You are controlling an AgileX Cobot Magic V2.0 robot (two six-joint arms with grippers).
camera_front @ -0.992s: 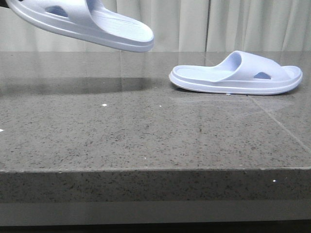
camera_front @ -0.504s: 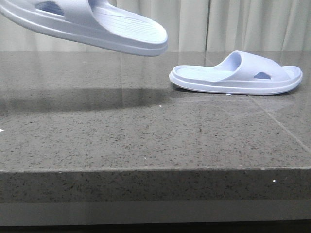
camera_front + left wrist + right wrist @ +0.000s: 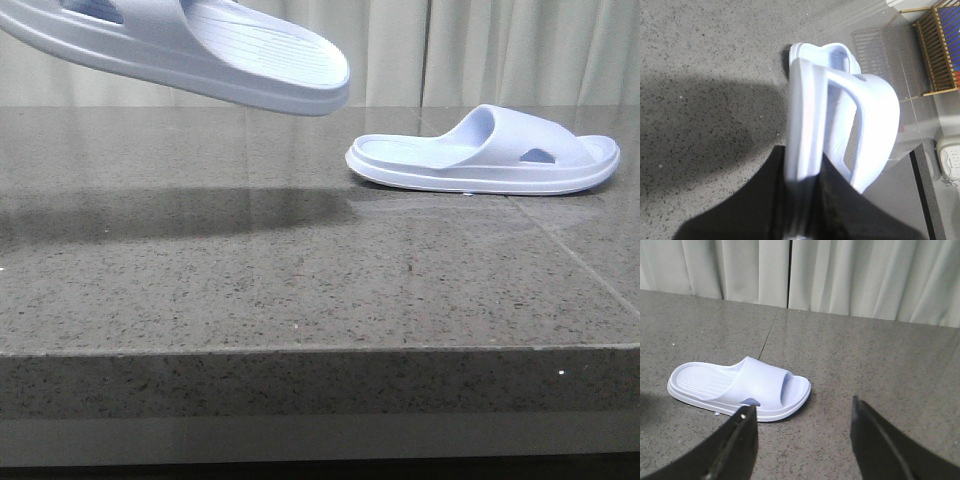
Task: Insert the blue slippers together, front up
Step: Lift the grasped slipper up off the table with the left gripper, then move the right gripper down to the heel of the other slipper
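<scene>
While one slipper (image 3: pixel 200 50) hangs aloft, its mate (image 3: pixel 485 152) bears no readable writing.

Two blue slippers: one (image 3: pixel 190 50) aloft, the other (image 3: pixel 485 152) on one stone table (image 3: pixel 300 290).

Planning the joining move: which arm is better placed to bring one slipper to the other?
Left, probably. Its end effector is shut on the raised slipper, held above the table. The right end effector is open, holding nothing, short of the resting slipper.
</scene>
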